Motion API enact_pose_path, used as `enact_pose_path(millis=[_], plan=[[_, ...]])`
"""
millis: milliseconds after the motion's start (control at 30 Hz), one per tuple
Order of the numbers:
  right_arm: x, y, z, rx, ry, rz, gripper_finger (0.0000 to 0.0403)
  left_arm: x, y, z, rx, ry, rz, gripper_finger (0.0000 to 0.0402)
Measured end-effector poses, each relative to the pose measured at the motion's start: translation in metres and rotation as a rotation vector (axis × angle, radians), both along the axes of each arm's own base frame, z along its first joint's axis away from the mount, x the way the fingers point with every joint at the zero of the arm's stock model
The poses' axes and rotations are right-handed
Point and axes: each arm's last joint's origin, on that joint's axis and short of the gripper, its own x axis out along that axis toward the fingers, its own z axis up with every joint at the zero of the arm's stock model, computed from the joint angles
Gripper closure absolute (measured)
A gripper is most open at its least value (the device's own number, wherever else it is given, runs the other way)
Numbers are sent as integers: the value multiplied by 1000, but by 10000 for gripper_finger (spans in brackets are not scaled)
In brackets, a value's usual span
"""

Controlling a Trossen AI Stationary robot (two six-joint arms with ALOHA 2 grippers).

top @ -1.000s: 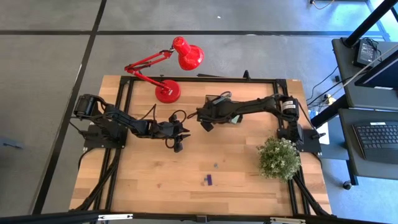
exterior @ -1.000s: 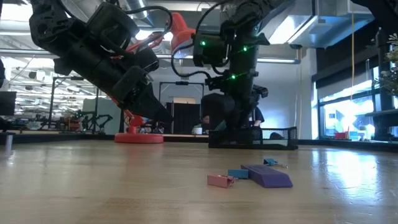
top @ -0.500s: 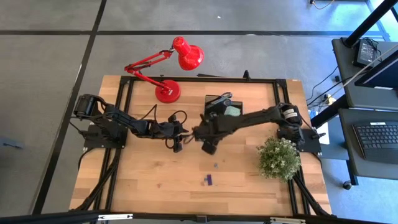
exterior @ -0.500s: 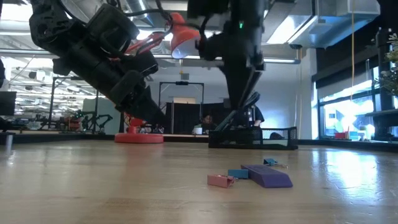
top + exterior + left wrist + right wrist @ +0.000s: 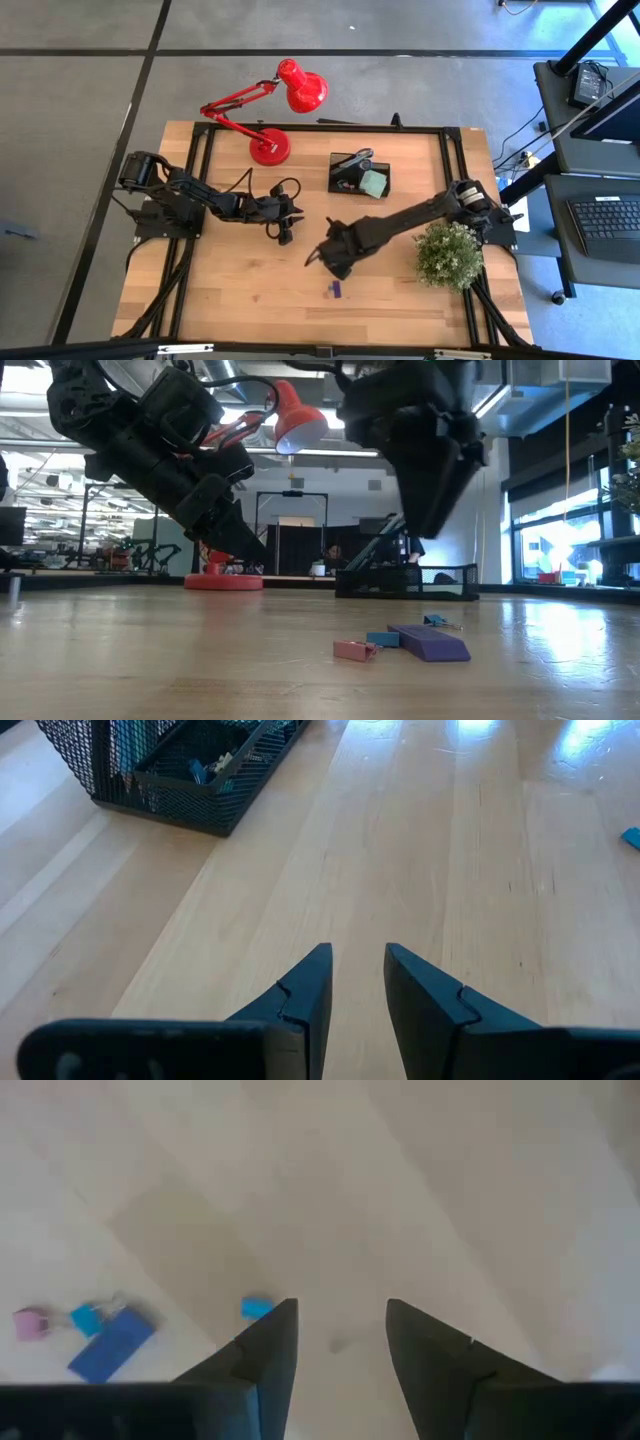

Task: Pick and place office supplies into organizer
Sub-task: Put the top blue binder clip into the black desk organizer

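Note:
The black mesh organizer [image 5: 345, 182] stands at the table's far middle, with blue-handled scissors [image 5: 352, 160] and a pale green sticky-note pad [image 5: 373, 182] in it. A purple piece [image 5: 335, 289] lies on the wood near the front, beside a pink clip [image 5: 352, 650] and small blue clips [image 5: 382, 639]. My right gripper [image 5: 340, 1315] hangs open above the table, pointing down, just on the far side of these small items; a small blue piece [image 5: 256, 1308] lies beside one finger. My left gripper [image 5: 358, 970] waits open over bare wood left of centre.
A red desk lamp [image 5: 270, 148] stands at the far left of the organizer. A green bushy plant [image 5: 448, 255] sits at the right, close to my right arm. A black metal frame [image 5: 440, 135] runs round the table's edges.
My right gripper has swung away from the organizer toward the table's near edge and has turned, and now hangs above the small items in the middle of the table. The scissors and green pad now show uncovered in the organizer.

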Motion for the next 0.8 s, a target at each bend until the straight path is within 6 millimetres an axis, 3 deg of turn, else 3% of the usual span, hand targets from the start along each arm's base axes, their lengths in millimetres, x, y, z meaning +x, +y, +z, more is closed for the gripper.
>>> enact_pose_path(millis=[300, 800], plan=[[-9, 13, -30, 21, -34, -67, 245, 0, 0, 0, 0, 0, 0, 313], [-2, 18, -36, 101, -101, -33, 245, 0, 0, 0, 0, 0, 0, 313]])
